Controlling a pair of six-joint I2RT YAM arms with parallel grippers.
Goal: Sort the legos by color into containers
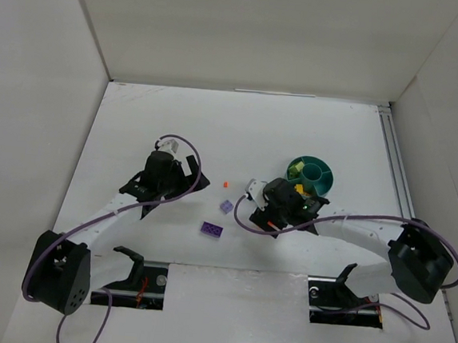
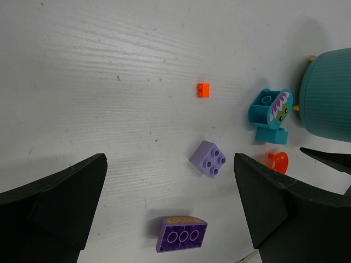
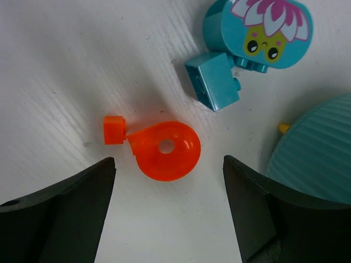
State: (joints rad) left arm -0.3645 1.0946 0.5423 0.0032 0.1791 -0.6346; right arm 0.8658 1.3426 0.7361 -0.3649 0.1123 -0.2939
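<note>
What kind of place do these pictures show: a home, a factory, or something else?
Most likely a laboratory robot cell, not a home. Plain white walls box in a white table, a left arm and a right arm are bolted at its near edge, and toy bricks lie near a teal bowl.

I see ring piece (image 2: 277, 161) & flower piece (image 2: 272, 107) just left of bowl (image 2: 329, 93), flower behind ring; long brick (image 2: 181, 234) frontmost.

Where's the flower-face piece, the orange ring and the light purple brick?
flower-face piece (image 3: 262, 41), right wrist view: its yellow face.
orange ring (image 3: 182, 149), right wrist view: beside its hole.
light purple brick (image 2: 211, 158), left wrist view: its studded top.
</note>
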